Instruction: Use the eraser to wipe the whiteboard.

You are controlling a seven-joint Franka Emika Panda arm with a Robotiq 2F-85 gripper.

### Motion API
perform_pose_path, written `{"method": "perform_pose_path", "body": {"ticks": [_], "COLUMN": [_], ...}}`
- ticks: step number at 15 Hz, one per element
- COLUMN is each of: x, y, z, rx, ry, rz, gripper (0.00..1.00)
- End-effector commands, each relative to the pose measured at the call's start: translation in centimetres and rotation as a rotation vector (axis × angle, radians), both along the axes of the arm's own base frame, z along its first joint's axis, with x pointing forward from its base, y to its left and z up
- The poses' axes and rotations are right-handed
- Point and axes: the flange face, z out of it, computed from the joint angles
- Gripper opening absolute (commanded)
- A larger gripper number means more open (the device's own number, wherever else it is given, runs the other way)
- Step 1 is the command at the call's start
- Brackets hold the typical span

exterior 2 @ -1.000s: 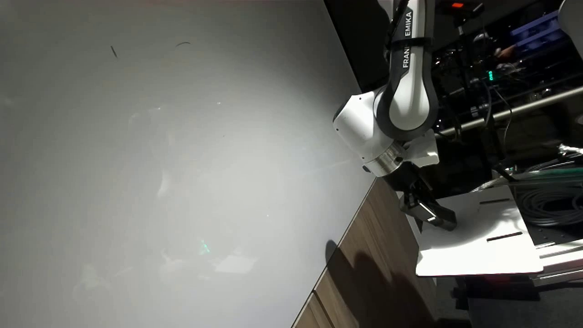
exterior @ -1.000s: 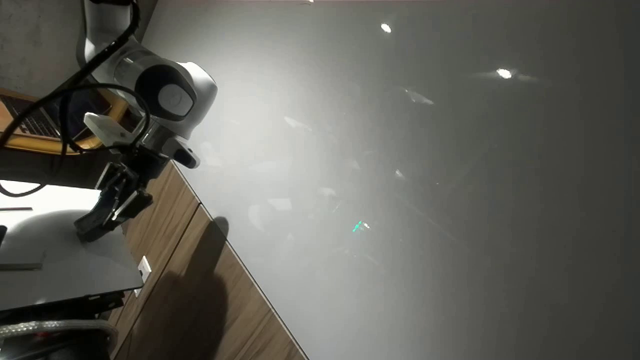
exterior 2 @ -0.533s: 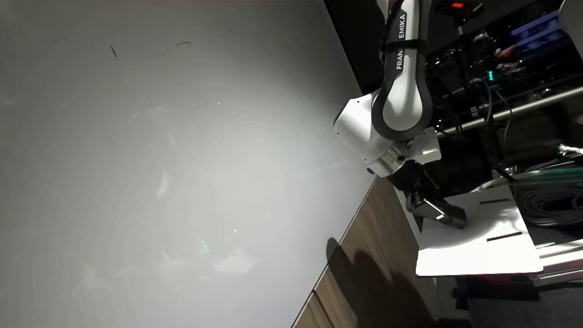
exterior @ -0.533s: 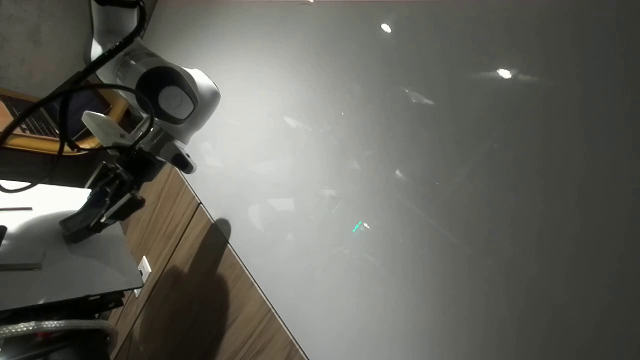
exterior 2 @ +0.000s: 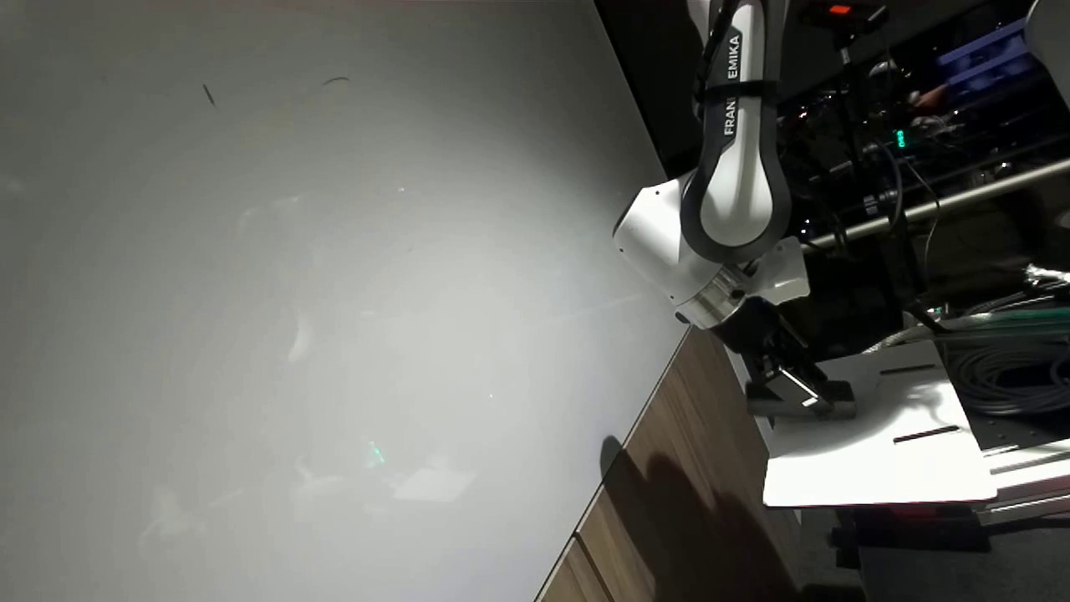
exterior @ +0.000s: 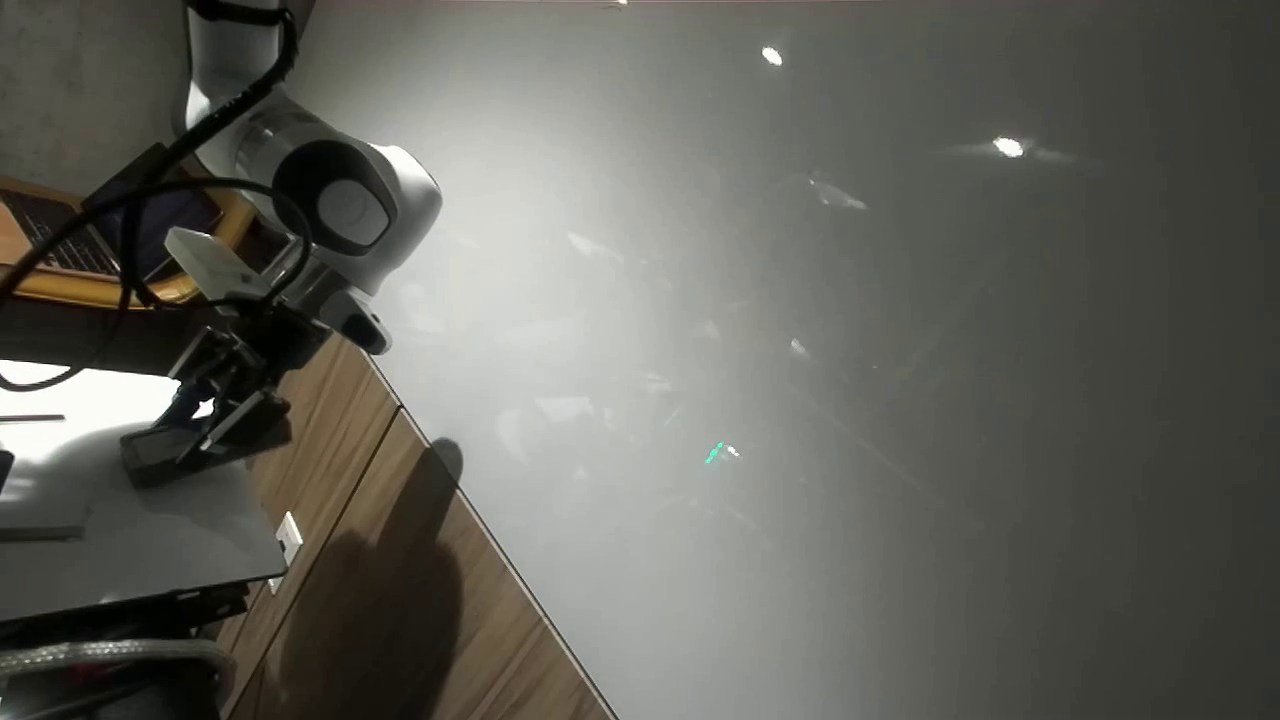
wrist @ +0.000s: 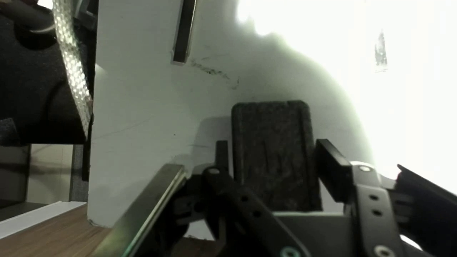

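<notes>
Lying between gripper fingers: eraser

- The large, glossy, pale-grey whiteboard shows white glints and thin dark strokes.
- The oblong charcoal eraser looks mottled.
- The rectangular white tabletop carries dark strips.
- Brown wooden panels show stripy grain.
- The white-and-dark-grey robot arm bears white lettering.

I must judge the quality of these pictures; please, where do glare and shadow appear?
In the wrist view, glare washes out part of the flat white tabletop, not the dark grey rectangular eraser; in an exterior view, bright spots dot the glossy pale grey whiteboard; in both exterior views, shadow darkens the brown wood-grained panel.
</notes>
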Motion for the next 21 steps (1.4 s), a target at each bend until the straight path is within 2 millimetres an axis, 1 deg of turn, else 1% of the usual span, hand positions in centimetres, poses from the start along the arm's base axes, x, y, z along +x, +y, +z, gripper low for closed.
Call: {"method": "perform_pose_path", "body": {"ticks": [1, 2, 3, 8, 9, 12, 13, 15, 18, 21], "x": [0.3, 0.3, 0.3, 0.5, 0.6, 0.5, -0.2, -1.0, -1.6, -1.7], "y": [-0.9, -1.1, -1.2, -1.4, -1.2, 0.5, 1.2, 2.1, 2.8, 2.6], "z": [-1.5, -1.8, -2.1, -3.1, -3.1, -3.0, -3.1, -3.4, -3.3, -3.4], "rx": [0.027, 0.029, 0.029, 0.038, 0.039, 0.037, 0.032, 0.026, 0.016, -0.003], "ry": [0.04, 0.048, 0.056, 0.076, 0.078, 0.073, 0.073, 0.081, 0.086, 0.086], "rz": [-0.021, -0.024, -0.027, -0.036, -0.033, -0.015, -0.008, 0.009, 0.023, 0.027], "gripper": [0.95, 0.99, 1.0, 1.0, 1.0, 1.0, 1.0, 1.0, 1.0, 1.0]}}
